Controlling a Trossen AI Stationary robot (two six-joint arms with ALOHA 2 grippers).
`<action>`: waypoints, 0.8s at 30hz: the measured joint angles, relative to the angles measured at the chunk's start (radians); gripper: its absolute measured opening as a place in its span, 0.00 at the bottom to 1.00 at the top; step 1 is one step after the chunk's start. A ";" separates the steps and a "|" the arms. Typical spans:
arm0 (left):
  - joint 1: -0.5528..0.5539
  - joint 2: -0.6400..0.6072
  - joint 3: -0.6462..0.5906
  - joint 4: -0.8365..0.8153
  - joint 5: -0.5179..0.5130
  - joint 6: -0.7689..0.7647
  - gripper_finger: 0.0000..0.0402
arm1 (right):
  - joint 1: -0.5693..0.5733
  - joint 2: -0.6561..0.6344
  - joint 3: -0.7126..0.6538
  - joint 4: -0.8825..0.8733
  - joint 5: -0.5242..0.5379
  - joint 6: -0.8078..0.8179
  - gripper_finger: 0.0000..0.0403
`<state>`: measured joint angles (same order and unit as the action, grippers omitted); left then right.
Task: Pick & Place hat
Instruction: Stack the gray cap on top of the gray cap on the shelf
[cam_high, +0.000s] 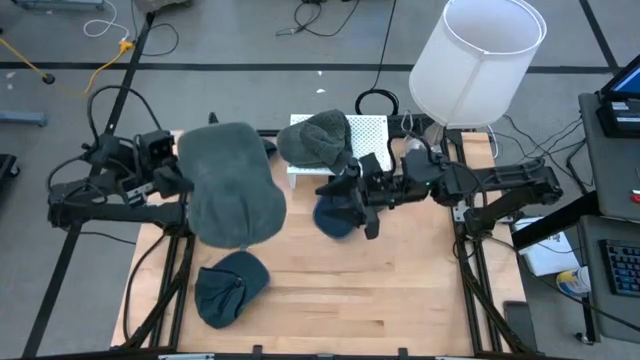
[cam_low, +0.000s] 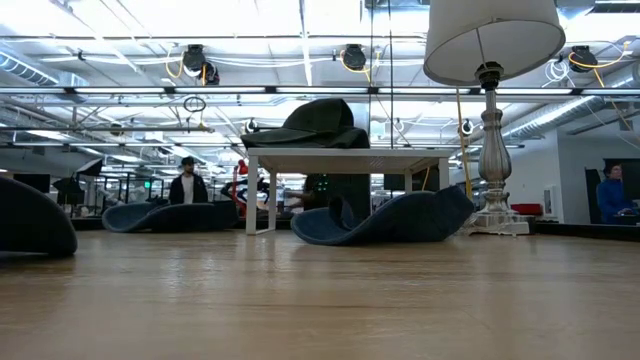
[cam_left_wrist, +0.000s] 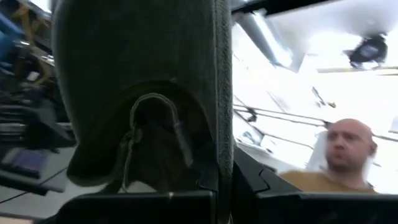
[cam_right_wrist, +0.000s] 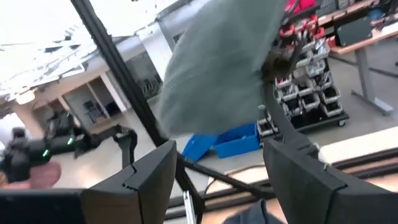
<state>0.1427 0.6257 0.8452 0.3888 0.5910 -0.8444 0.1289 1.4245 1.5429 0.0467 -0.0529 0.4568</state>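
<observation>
My left gripper (cam_high: 172, 182) is shut on a large grey-green hat (cam_high: 232, 185), which fills the left wrist view (cam_left_wrist: 143, 93). My right gripper (cam_high: 352, 196) is open, its fingers (cam_right_wrist: 149, 180) wide apart. It hovers high above a blue hat (cam_high: 333, 218) that lies on the table (cam_low: 385, 220); they do not touch. A grey hat (cam_high: 315, 138) rests on a small white stand (cam_high: 368, 132). Another blue-grey hat (cam_high: 230, 285) lies near the table's near-left corner. My left gripper pinches the grey-green hat's brim edge (cam_left_wrist: 214, 177) between its two fingers, coming level from the table's left. The hat is held up off the table and stretches away from the fingers toward the right.
A white-shaded lamp (cam_high: 475, 60) stands at the far right of the table. In the low view another flat blue hat (cam_low: 160, 215) lies on the table's left part. People show in the room behind. Bare wood (cam_high: 400, 290) spans the near right.
</observation>
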 joint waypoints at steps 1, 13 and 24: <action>-0.016 0.016 0.000 0.015 0.004 0.010 0.02 | -0.008 0.001 0.000 0.009 0.000 0.000 0.58; -0.119 0.298 0.000 0.366 0.037 0.024 0.02 | -0.096 0.002 0.000 0.085 -0.141 0.081 0.58; -0.115 0.450 0.025 0.427 -0.028 0.004 0.02 | -0.102 0.002 0.000 0.144 -0.318 0.084 0.58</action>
<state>0.0273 1.0758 0.8704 0.8162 0.5626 -0.8402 0.0269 1.4265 1.5429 0.1911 -0.3707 0.5404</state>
